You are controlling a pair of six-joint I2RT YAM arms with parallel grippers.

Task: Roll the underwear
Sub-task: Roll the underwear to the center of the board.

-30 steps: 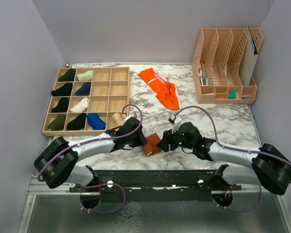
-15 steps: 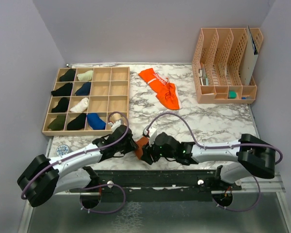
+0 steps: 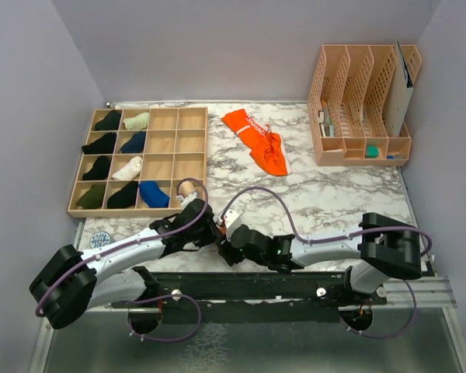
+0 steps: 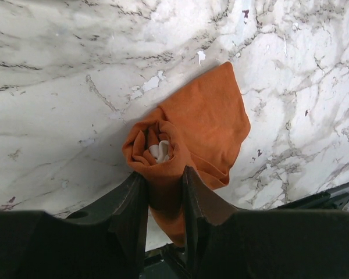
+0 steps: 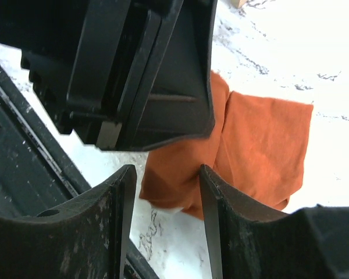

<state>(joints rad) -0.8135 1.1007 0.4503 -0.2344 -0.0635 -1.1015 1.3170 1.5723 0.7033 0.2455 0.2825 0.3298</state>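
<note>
Change: the left gripper (image 3: 215, 237), the right gripper (image 3: 231, 250) and the brown brief (image 4: 206, 122) have moved toward the table's (image 3: 349, 194) near edge since a second ago; the right arm now reaches farther left.
Top view, grippers: tips meet near the table's front edge, left of centre; the brown brief is almost wholly hidden between them.
Top view, orange brief (image 3: 258, 140): lies flat at the far middle, well apart from both grippers, unmoved.
Top view, surroundings: tray (image 3: 206, 155) with small bundles at far left; rack (image 3: 361, 105) at far right.
Left wrist, left gripper: fingers (image 4: 135, 203) clamped on the rolled end of the brown brief.
Left wrist, brown brief: one end curled into a tube with pale lining inside; the rest spreads loose on the marble.
Right wrist, right gripper: fingers (image 5: 117, 215) apart, the brief's near edge lying between the tips.
Right wrist, left gripper: its black body sits just ahead, over the cloth.
</note>
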